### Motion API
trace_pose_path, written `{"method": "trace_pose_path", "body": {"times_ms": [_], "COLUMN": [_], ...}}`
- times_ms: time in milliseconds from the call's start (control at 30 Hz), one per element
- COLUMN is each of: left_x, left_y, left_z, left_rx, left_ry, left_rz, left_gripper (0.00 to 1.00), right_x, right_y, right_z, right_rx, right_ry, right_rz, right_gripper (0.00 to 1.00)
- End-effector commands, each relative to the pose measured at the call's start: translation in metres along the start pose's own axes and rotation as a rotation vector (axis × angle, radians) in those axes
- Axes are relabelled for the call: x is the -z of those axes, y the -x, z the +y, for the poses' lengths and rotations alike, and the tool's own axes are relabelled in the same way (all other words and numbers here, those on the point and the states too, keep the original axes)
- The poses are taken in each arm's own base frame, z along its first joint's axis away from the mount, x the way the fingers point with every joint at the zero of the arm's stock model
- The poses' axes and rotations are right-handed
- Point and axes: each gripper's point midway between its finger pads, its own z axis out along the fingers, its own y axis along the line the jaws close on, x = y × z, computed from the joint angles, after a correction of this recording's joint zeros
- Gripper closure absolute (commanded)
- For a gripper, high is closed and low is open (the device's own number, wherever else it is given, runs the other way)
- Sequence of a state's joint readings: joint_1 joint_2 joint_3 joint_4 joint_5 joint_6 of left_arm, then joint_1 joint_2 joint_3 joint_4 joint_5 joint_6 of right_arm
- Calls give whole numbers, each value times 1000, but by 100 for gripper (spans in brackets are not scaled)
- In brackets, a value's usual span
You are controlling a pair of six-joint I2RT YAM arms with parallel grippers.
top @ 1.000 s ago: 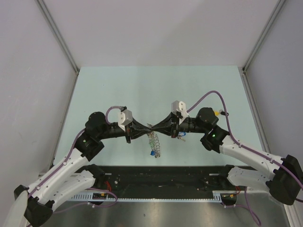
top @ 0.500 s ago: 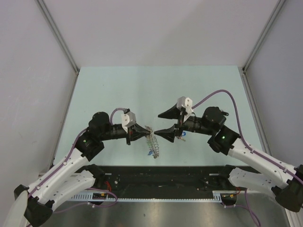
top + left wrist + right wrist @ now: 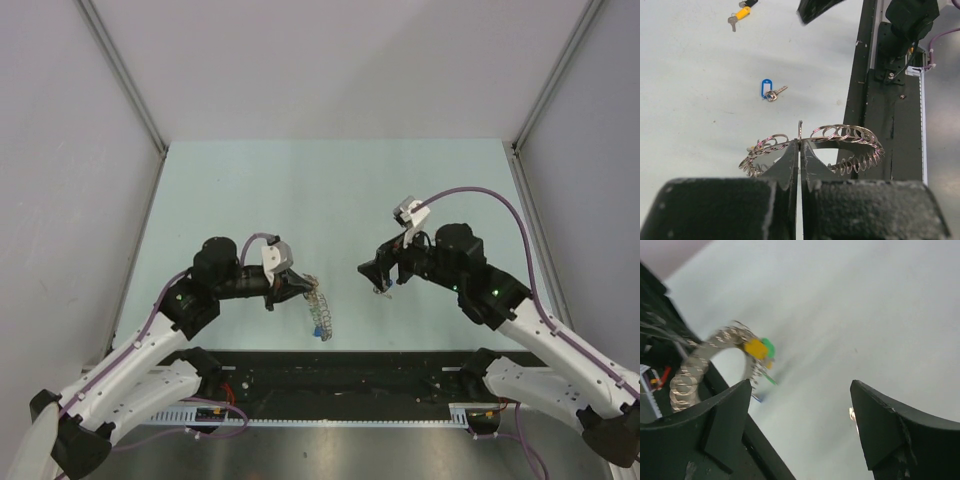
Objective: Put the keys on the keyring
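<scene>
Keyring [image 3: 319, 310] is pinched at its rim between the pressed-together fingers of the left gripper [image 3: 298, 285] and is held hanging over the table [image 3: 300, 190], near the front edge. The right gripper [image 3: 372, 270] is kept apart from it, fingers spread wide and nothing between them. A blue-headed key [image 3: 769, 91] and a yellow-headed key [image 3: 740, 14] are seen lying loose on the table.

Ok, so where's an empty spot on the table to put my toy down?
The far half of the table, up to the back wall, is bare. The near middle is crowded: the left gripper holds the keyring there, the open right gripper hangs close by, and loose keys lie on the table.
</scene>
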State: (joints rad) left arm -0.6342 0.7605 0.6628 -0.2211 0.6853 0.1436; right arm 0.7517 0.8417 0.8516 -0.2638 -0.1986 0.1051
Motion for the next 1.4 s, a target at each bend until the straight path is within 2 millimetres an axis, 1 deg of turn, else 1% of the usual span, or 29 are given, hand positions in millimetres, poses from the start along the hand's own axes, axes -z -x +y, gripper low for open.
{"method": "trace_pose_path", "body": {"times_ms": [0, 33, 67, 100, 167, 200, 267, 300, 367, 400, 500, 533, 600, 633, 700, 767, 833, 867, 933, 967, 1133, 1367], "left_x": [3, 2, 2, 2, 2, 1, 1, 1, 1, 2, 4, 6, 6, 7, 8, 8, 8, 8, 8, 8, 8, 7], "left_y": [29, 27, 25, 23, 20, 19, 15, 14, 9, 9, 6, 4, 2, 1, 0, -1, 0, -2, -3, -3, -4, -6], "left_z": [4, 5, 8, 10, 14, 18, 22, 26, 32, 37, 45, 50, 53, 55, 57, 59, 59, 60, 61, 62, 63, 64], "left_rx": [-66, -58, -51, -45, -30, -23, -8, -3, 14, 16, 29, 33, 39, 39, 40, 41, 38, 41, 43, 43, 43, 47], "left_ry": [11, 17, 31, 39, 63, 86, 104, 130, 161, 188, 238, 270, 285, 297, 311, 321, 323, 325, 329, 334, 339, 338], "left_rz": [-53, -47, -37, -31, -17, -8, 7, 13, 33, 38, 50, 59, 66, 69, 72, 76, 74, 80, 83, 84, 89, 96], "left_gripper": [100, 100, 100, 100, 100, 100, 100, 100, 100, 100, 100, 100, 100, 100, 100, 100, 100, 100, 100, 100, 100, 100], "right_x": [-1, -2, -6, -6, -9, -12, -14, -18, -25, -30, -39, -44, -48, -52, -56, -64, -68, -68, -69, -70, -71, -68], "right_y": [-43, -49, -60, -64, -77, -86, -98, -109, -119, -129, -142, -152, -161, -166, -172, -178, -182, -189, -194, -198, -201, -207], "right_z": [-43, -49, -55, -63, -71, -80, -88, -93, -97, -98, -101, -104, -107, -109, -109, -106, -108, -110, -111, -110, -113, -115], "right_rx": [-66, -66, -57, -49, -35, -38, -38, -39, -38, -39, -26, -23, -14, -8, -7, 5, 16, 38, 43, 54, 80, 104], "right_ry": [-230, -252, -268, -304, -327, -348, -366, -372, -373, -362, -345, -345, -341, -340, -336, -325, -337, -333, -339, -336, -355, -358], "right_rz": [189, 213, 253, 266, 307, 340, 381, 421, 451, 483, 517, 547, 576, 586, 597, 606, 611, 635, 649, 661, 674, 704], "right_gripper": [16, 17, 17, 17, 17, 18, 19, 20, 22, 23, 29, 34, 39, 45, 52, 56, 61, 62, 67, 68, 73, 76]}}
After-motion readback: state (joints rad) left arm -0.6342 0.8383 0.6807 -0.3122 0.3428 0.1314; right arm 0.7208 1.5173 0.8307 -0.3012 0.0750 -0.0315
